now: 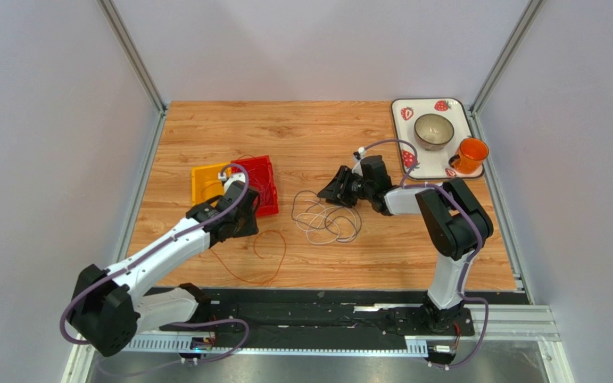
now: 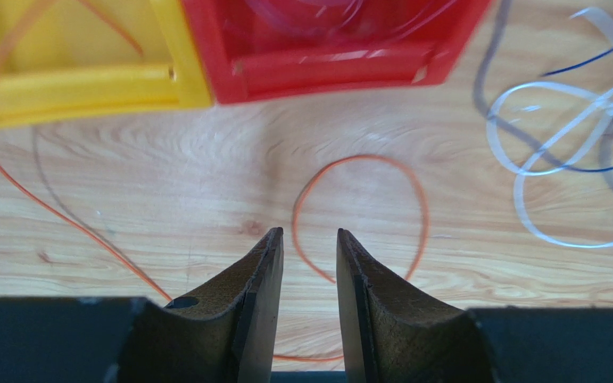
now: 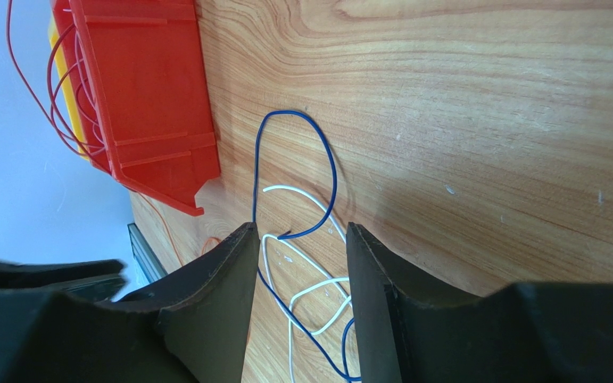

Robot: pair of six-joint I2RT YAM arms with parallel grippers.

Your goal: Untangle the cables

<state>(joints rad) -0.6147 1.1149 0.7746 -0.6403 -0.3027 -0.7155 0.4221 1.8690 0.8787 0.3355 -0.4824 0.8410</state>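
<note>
The left arm hides part of the yellow plastic tray and the red plastic tray. The left claw stands partly open and empty over a thin orange wire loop on the wooden counter. The right claw, also parted, straddles a tangled thin blue wire and a thin white wire. Whether it touches them cannot be told. This tangle lies mid-counter, well apart from the edges.
</note>
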